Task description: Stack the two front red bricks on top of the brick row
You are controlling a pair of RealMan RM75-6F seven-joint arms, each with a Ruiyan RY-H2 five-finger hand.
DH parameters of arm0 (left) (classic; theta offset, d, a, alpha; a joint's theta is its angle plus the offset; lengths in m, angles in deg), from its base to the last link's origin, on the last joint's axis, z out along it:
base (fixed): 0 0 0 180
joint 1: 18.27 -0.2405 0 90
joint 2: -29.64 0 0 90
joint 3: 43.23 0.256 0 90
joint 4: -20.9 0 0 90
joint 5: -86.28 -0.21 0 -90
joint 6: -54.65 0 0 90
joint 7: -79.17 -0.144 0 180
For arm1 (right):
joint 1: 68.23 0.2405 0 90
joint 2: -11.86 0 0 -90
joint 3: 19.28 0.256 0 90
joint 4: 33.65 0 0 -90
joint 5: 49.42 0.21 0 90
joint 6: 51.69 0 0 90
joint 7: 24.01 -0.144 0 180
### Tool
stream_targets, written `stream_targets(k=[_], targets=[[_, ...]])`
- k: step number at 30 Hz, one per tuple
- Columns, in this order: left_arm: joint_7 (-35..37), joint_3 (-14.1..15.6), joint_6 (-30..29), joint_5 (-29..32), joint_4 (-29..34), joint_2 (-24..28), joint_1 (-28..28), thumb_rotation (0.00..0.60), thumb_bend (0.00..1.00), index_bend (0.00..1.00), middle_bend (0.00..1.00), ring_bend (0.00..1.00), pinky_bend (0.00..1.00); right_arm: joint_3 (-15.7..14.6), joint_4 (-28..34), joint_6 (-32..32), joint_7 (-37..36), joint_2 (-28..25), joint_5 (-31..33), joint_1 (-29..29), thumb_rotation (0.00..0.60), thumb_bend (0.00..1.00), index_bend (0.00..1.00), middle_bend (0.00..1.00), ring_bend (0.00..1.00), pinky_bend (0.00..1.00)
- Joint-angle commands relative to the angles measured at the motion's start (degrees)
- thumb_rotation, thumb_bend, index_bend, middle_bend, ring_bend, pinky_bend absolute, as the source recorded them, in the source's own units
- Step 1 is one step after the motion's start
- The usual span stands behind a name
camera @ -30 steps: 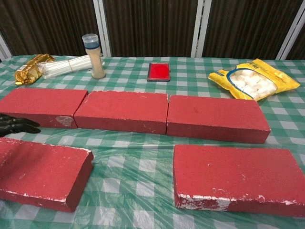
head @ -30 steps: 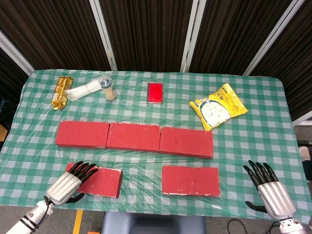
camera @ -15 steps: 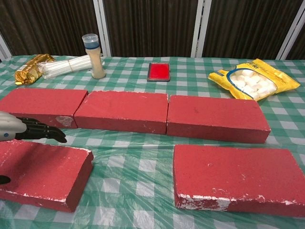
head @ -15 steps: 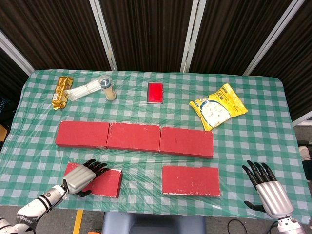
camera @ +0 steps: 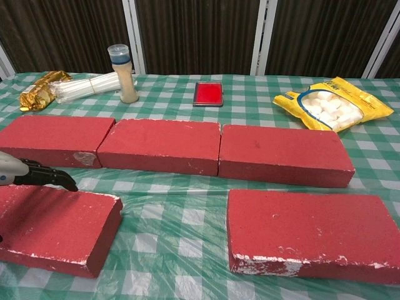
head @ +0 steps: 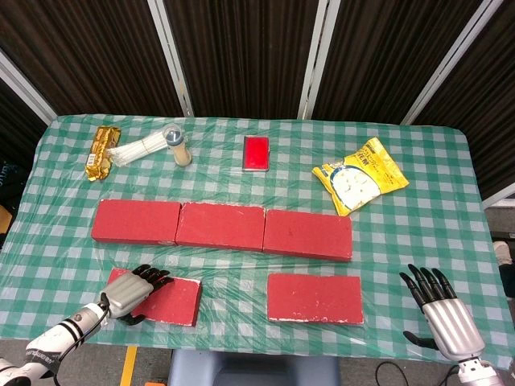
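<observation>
Red bricks are lying in two groups on the checked surface [head: 418,233]: the brick row [head: 222,227] of three bricks set end to end, and two front bricks lying nearer the robot than the row. The front left brick [head: 165,300] is lying flat below the row's left end, apart from it. The front right brick [head: 315,298] is lying flat below the row's right end, also apart from it.

The left hand [head: 129,293] is resting over the left end of the front left brick, fingers draped across its top and thumb down at its near edge; it is not gripping. In the chest view its dark fingers and part of its silver back are showing, at the frame's left edge. The right hand [head: 442,315] is hovering well to the right of the front right brick, fingers spread and holding nothing.

Beyond the row, a gold packet [head: 98,152], a straw bundle [head: 138,149], a small red case [head: 256,153] and a yellow snack bag [head: 360,174] are lying, and a capped bottle is standing.
</observation>
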Motion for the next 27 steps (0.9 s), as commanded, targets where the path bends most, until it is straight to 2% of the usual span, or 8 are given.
stream_targets(k=[1, 14, 27], targets=[[0.09, 0.37, -0.35, -0.11, -0.33, 0.08, -0.24, 0.600, 0.33, 0.00, 0.00, 0.00, 0.00, 0.01, 0.01, -0.05, 0.04, 0.01, 0.00, -0.02, 0.560, 0.18, 0.00, 0.00, 0.00, 0.00], [4.34, 1.23, -1.44, -3.11, -3.08, -1.14, -1.16, 0.600, 0.33, 0.00, 0.00, 0.00, 0.00, -0.04, 0.07, -0.26, 0.36, 0.16, -0.06, -0.15, 0.561, 0.18, 0.00, 0.00, 0.00, 0.00], [5.12, 2.04, -1.65, -4.02, -4.73, -2.39, -1.42, 0.600, 0.33, 0.00, 0.00, 0.00, 0.00, -0.09, 0.14, -0.47, 0.41, 0.17, -0.18, -0.25, 0.559, 0.18, 0.00, 0.00, 0.00, 0.00]])
